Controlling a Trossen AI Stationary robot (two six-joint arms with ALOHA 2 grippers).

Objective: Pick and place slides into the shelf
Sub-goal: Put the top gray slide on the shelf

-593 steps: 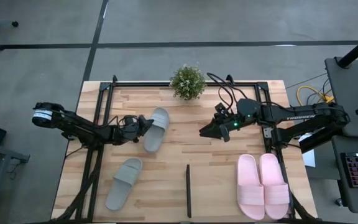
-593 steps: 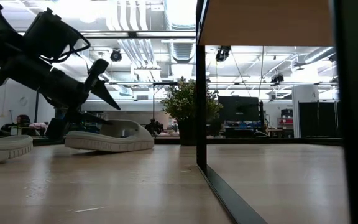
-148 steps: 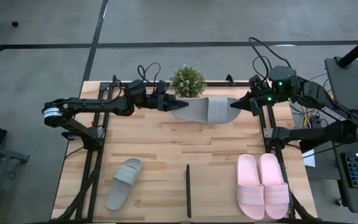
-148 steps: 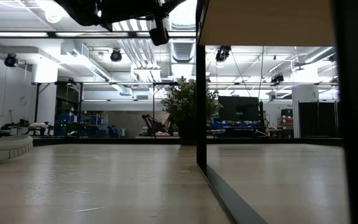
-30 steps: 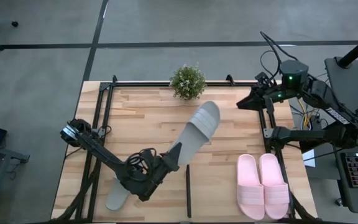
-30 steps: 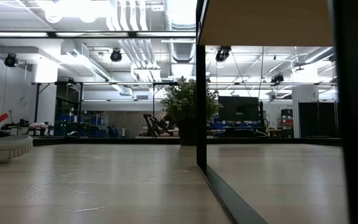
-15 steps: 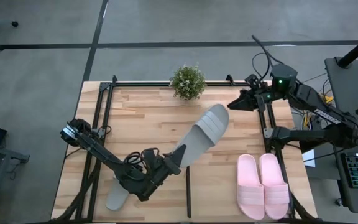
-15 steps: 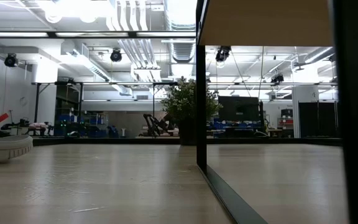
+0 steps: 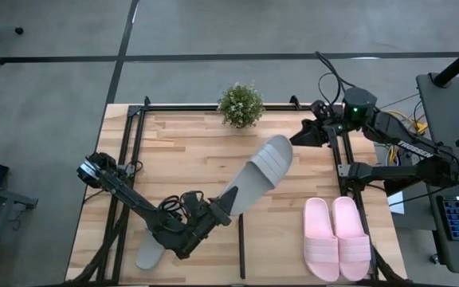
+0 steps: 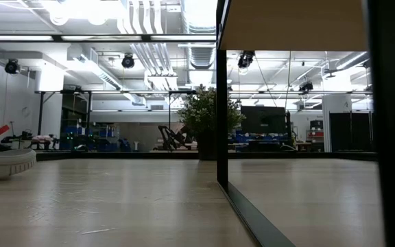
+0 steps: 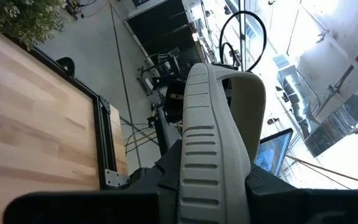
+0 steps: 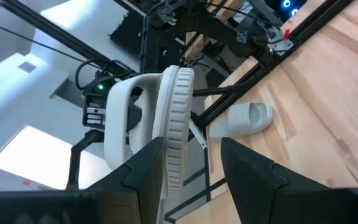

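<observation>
Left gripper [image 9: 223, 203] fingers clamp grey-green slide [image 9: 260, 173] mid-air over desk [image 9: 182, 155]; right gripper [image 9: 300, 135] fingers partly open, empty, near back edge.

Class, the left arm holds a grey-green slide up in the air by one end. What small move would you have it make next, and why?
Probably hold it still while the right claw takes its free end. The left claw is shut on the grey-green slide, which hangs above the table, and the pink pair already lies side by side on the shelf. The right claw waits open, apart from it.
</observation>
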